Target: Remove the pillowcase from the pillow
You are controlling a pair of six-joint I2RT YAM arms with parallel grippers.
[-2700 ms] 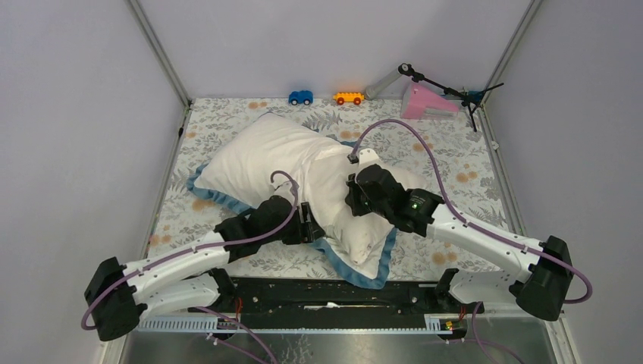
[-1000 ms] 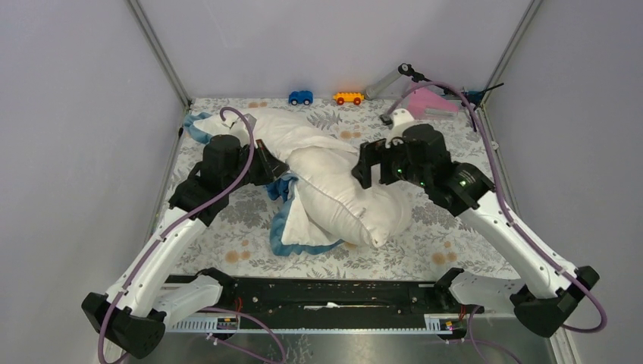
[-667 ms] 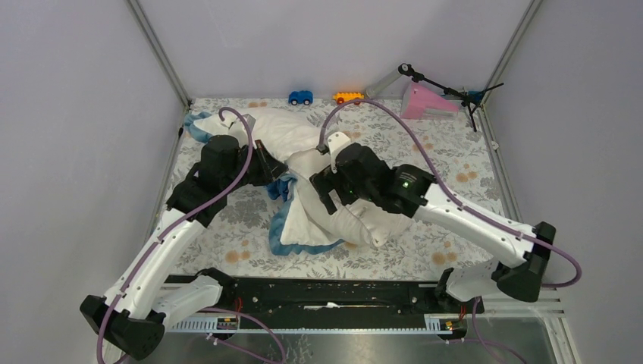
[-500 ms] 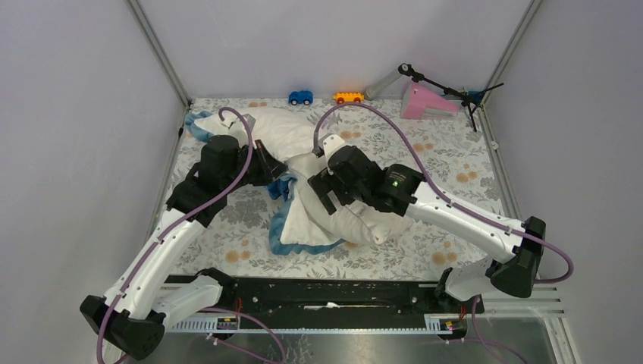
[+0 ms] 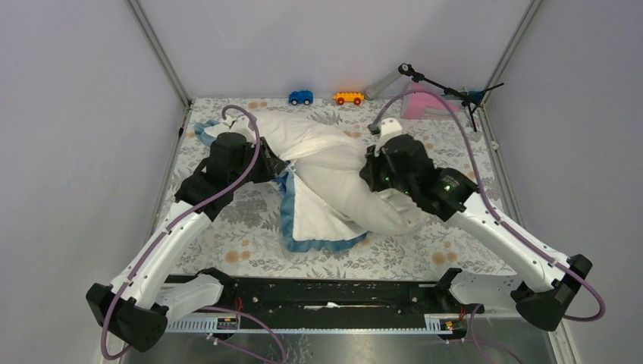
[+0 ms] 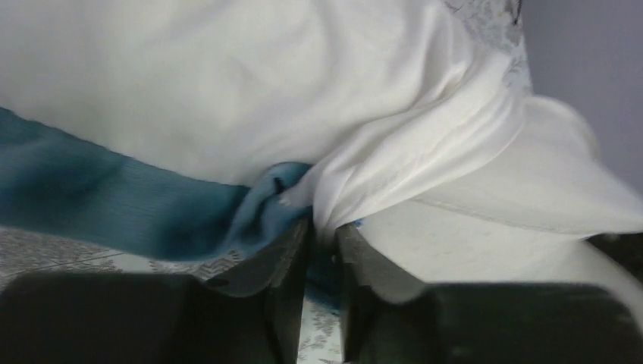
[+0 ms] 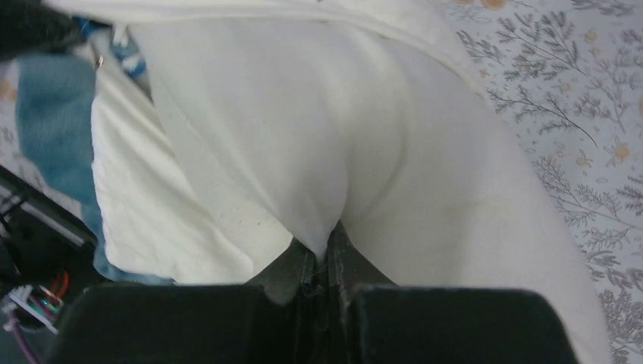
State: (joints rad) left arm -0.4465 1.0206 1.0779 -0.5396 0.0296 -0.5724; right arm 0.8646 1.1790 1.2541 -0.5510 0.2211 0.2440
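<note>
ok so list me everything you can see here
pillow: 1, cream-white, mid table, lying diagonally
pillowcase: 1, white with blue edging, partly off, bunched at the pillow's left
table cloth: 1, grey floral with orange, covering the table
toy car: 1, blue, far edge
toy truck: 1, orange and yellow, far edge
wedge: 1, pink, far right corner
rod: 1, black, over the wedge
left claw: 1, black, slightly open around the pillowcase
right claw: 1, black, pinching the pillow
</note>
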